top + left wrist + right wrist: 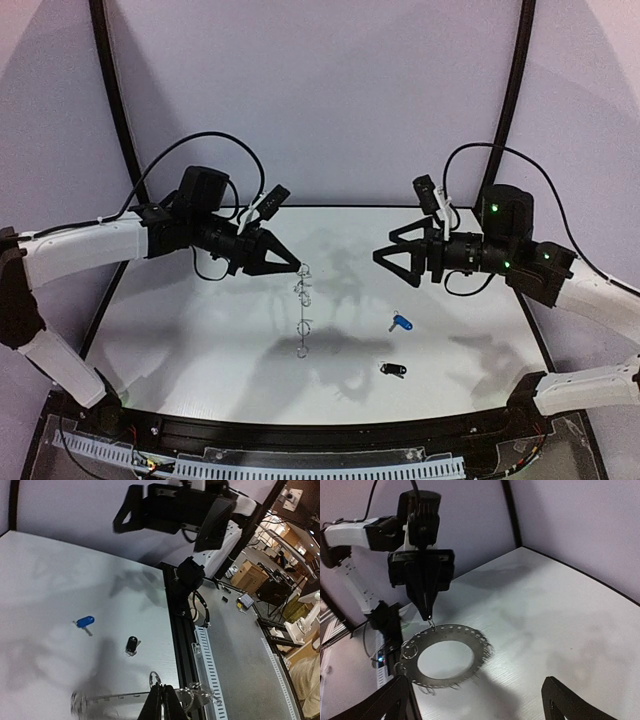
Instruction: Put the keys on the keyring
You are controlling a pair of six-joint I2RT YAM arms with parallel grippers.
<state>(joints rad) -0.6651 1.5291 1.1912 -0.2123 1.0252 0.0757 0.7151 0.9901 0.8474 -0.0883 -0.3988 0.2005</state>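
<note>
- At the middle of the top view, the left hand is closed tight on the upper edge of the keyring. The ring hangs down edge-on toward 6 o'clock, above the white surface.
- The right hand stands at 3 o'clock of the left one, well apart. Its jaws are wide and hold nothing.
- The blue key lies flat on the surface at 3 o'clock of the ring's lower part. The black key lies near it at 6 o'clock. Both keys are apart from the ring and from both hands.
- In the left wrist view, the left hand is at 6 o'clock of the picture, its two fingers pressed together on the keyring, which looks blurred here.
- The blue key is at 11 o'clock of the black key, both lying on the surface. The right arm is at 12 o'clock.
- In the right wrist view, the right hand shows one finger at each lower corner, far from each other, with only bare surface between them.
- The keyring hangs at 7 o'clock of the picture, pinched at its 12 o'clock edge by the left hand. Thin wire loops fringe its outer rim, and its centre is open. I cannot tell if its lower edge touches the surface.
</note>
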